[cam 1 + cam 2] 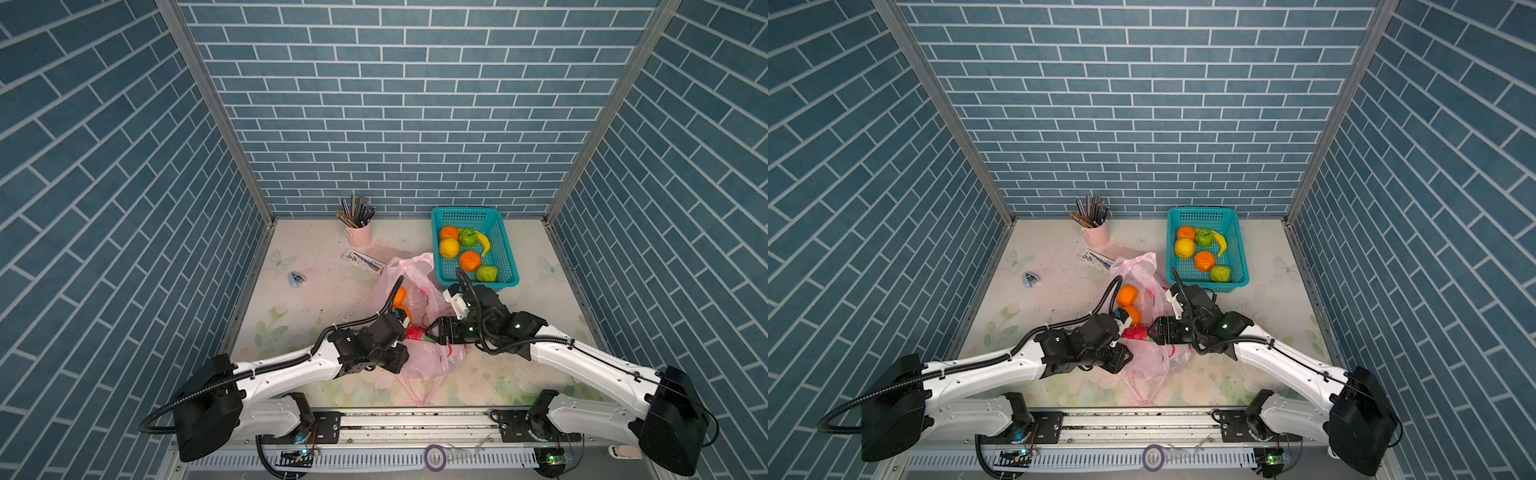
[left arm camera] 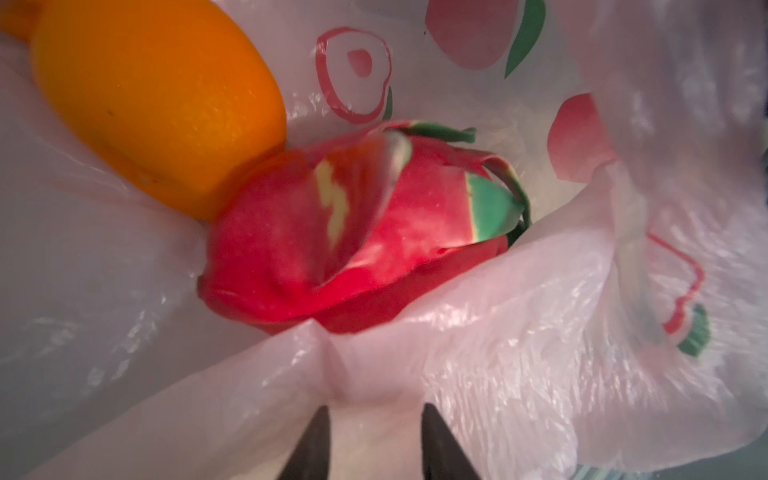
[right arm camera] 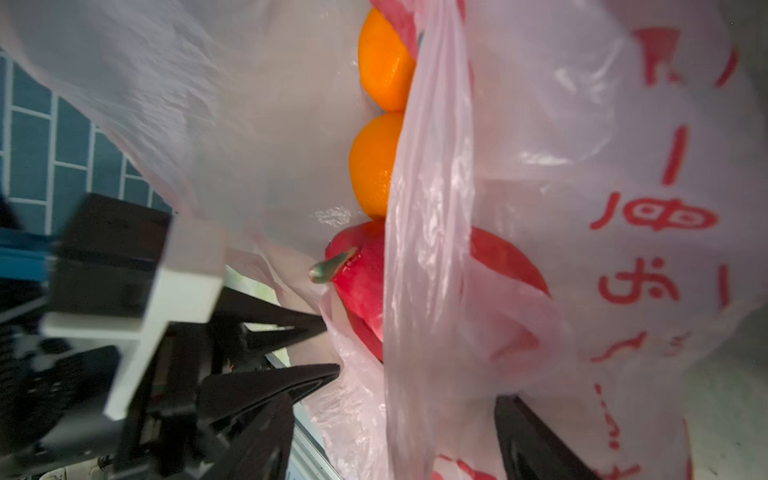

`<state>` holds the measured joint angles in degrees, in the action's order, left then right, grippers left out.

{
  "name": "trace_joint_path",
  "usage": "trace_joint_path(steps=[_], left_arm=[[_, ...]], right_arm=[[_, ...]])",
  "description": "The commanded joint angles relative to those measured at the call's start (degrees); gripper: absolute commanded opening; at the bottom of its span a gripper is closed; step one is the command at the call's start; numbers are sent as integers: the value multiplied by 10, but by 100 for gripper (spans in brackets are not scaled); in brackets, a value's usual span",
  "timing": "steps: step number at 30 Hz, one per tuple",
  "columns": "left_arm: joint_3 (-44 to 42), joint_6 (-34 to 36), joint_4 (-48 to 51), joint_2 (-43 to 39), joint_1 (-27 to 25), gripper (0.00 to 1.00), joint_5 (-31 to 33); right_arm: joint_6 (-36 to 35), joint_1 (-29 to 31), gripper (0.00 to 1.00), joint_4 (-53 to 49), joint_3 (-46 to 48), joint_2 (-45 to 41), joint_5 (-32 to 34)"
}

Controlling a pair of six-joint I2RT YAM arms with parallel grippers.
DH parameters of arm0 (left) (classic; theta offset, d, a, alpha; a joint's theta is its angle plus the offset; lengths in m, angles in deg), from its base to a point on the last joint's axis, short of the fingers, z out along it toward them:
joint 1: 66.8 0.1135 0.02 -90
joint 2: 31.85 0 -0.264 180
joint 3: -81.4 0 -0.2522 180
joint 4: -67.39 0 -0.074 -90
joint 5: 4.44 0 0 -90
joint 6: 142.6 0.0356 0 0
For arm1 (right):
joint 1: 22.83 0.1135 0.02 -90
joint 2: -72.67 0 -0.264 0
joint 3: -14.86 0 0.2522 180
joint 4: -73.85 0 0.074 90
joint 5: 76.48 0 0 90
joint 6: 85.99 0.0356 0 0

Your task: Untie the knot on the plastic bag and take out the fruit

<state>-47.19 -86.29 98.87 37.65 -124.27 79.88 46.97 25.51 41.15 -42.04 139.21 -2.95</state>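
The plastic bag (image 1: 409,286) lies mid-table beside the teal basket (image 1: 505,249), its mouth untied, with oranges (image 3: 378,166) and dragon fruit (image 2: 332,257) inside. Left gripper (image 2: 376,409) and right gripper (image 3: 392,399), jaws apart, straddle film at the mouth. Step judged: fruit removal, which next calls for closing on the dragon fruit without catching film.

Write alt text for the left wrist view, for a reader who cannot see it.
A red, green-tipped dragon fruit lies inside the pink plastic bag, touching an orange. Two dark fingers stand apart at the frame's edge, bag film between them.
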Motion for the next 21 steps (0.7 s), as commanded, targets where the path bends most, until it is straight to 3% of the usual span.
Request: trace_joint_path(steps=[1, 4, 10, 16, 21], left_arm=[[25, 0, -8, -35, -4, 50, 45], [44, 11, -29, -63, -3, 60, 66], [100, 33, -38, -57, 2, 61, 128], [203, 36, 29, 54, 9, 61, 212], [225, 54, 38, 120, 37, 60, 211]], right_arm=[[8, 9, 73, -13, -5, 15, 28], [11, 11, 67, -5, -5, 21, 28], [17, 14, 64, 11, -9, 18, 32], [30, 15, 64, 19, -13, 11, 53], [41, 14, 64, 21, -11, -8, 77]])
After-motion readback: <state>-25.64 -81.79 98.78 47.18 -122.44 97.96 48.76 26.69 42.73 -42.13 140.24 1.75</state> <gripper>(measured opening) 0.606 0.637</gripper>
